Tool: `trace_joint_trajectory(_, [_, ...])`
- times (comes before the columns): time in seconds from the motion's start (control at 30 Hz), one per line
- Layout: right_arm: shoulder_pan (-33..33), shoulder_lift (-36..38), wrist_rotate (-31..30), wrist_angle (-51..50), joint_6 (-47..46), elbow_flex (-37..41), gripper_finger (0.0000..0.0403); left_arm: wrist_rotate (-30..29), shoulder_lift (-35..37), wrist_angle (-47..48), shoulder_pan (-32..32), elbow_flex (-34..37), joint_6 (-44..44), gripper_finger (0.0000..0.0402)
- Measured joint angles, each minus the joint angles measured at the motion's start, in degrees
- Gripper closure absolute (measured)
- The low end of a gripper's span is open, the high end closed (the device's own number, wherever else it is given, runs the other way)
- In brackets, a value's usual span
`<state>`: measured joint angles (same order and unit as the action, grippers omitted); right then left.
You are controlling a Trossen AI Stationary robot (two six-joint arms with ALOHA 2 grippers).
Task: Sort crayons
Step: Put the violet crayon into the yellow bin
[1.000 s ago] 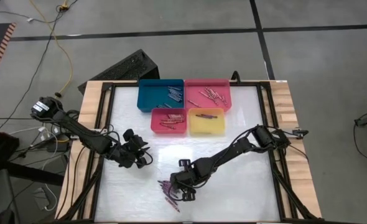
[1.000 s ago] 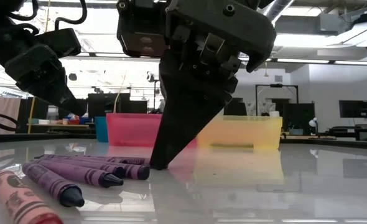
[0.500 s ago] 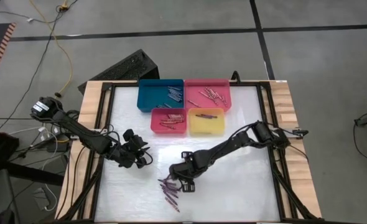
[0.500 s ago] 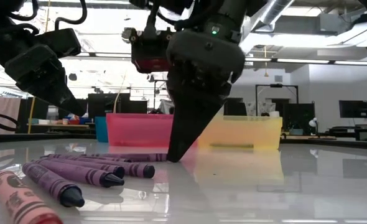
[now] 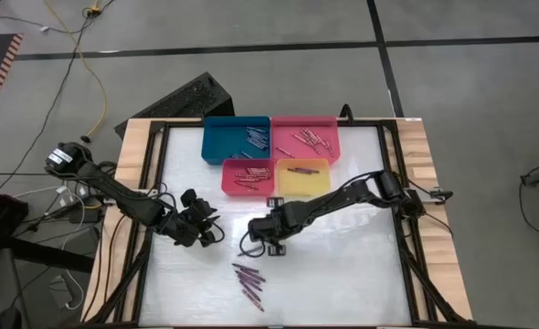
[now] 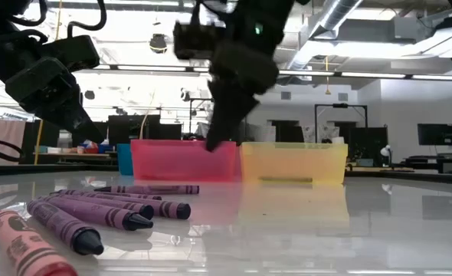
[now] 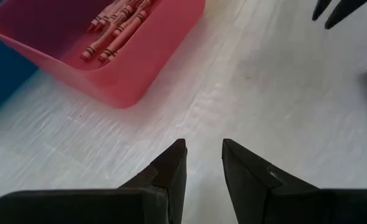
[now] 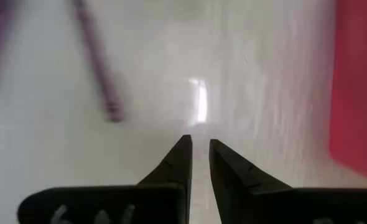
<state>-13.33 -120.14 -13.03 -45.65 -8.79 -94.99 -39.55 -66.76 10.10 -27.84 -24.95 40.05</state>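
Near the table's front edge we saw the purple crayons (image 5: 248, 280) lying unsorted. Our right gripper (image 5: 254, 238), slightly parted and empty, hung between them and the trays; our left gripper (image 5: 207, 228) waited open. We judged another pick was needed.

Bare table (image 5: 343, 265) right of crayons (image 5: 249, 279)

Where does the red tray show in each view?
High view: red tray, centre, below the blue tray.
Low view: left of centre, beside the yellow tray.
Left wrist view: upper left, holding crayons.
Right wrist view: red at right edge, probably it.
Shared landmark: loose purple crayons on the table.
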Motion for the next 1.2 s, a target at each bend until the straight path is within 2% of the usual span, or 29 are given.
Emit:
trace_joint_trajectory(0.13, [-0.43, 1.97, -0.68, 5.06, 3.25, -0.30, 0.0333, -0.36, 0.00, -0.02, 0.00, 0.00, -0.37, 0.0307])
trace_joint_trajectory(0.43, [-0.31, 0.72, 0.94, 16.84, 10.73, -0.27, 0.0331, -0.75, 0.00, 0.05, 0.00, 0.00, -0.37, 0.0307])
trace_joint_trajectory(0.53, [-0.36, 0.72, 1.19, 18.50, 10.92, -0.30, 0.0316, -0.73, 0.00, 0.09, 0.00, 0.00, -0.39, 0.0307])
trace_joint_trajectory(0.87, [0.06, -2.03, 3.99, 22.19, 11.88, -0.30, 0.0218, -0.94, 0.02, 0.44, -0.02, 0.00, -0.37, 0.0307])
trace_joint_trajectory(1.0, [0.35, -4.02, 4.28, 23.27, 11.94, -0.34, 0.0212, -0.94, 0.02, 0.62, -0.02, 0.00, -0.35, 0.0307])
trace_joint_trajectory(1.2, [1.21, -4.89, 4.38, 22.22, 11.71, -0.37, 0.0224, -0.95, 0.02, 0.96, -0.01, 0.00, -0.31, 0.0307])
